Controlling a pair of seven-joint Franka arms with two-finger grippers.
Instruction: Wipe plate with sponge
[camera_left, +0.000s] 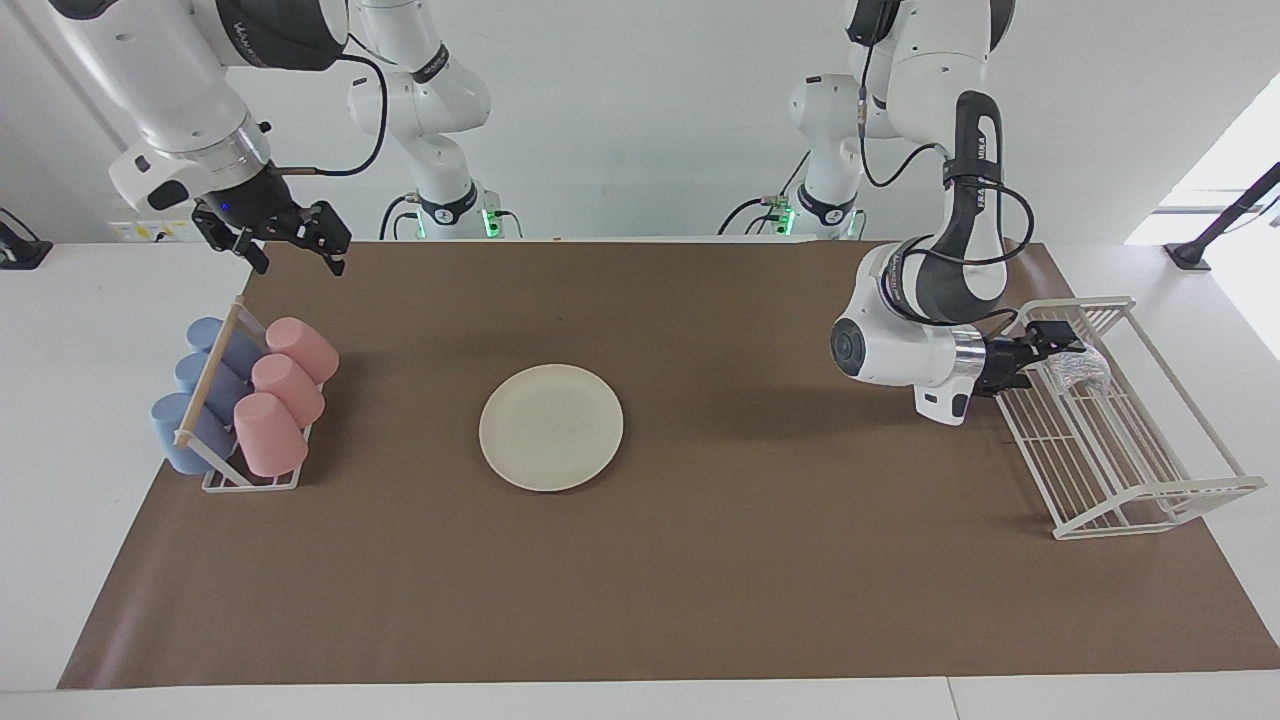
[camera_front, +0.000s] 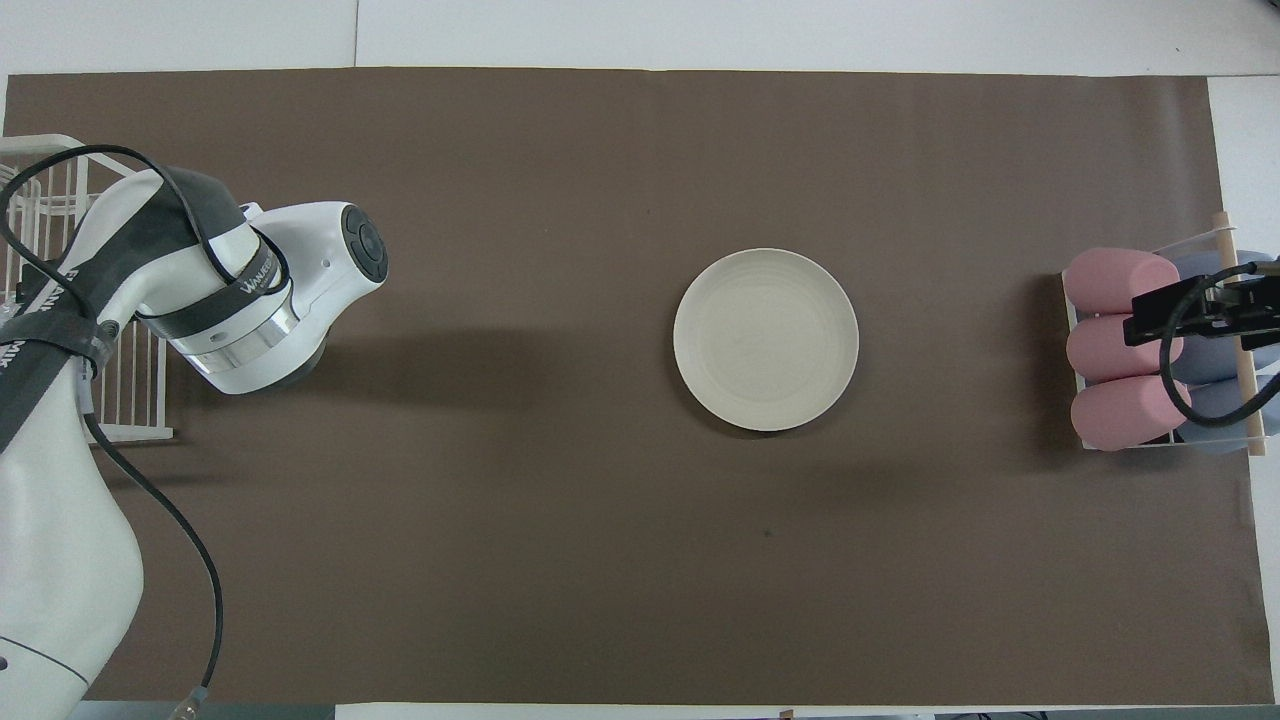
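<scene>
The cream plate (camera_left: 551, 427) (camera_front: 766, 339) lies flat in the middle of the brown mat, with no gripper near it. The sponge (camera_left: 1082, 368), a small silvery wad, rests inside the white wire rack (camera_left: 1130, 460) at the left arm's end of the table. My left gripper (camera_left: 1052, 352) reaches sideways into that rack and stands open, its fingertips right beside the sponge and no longer pinching it. In the overhead view the left arm hides both. My right gripper (camera_left: 296, 258) hangs open and empty in the air above the mat's edge by the cup rack.
A rack of pink and blue cups (camera_left: 245, 400) (camera_front: 1130, 350) stands at the right arm's end of the table. The brown mat (camera_left: 700, 560) covers most of the table.
</scene>
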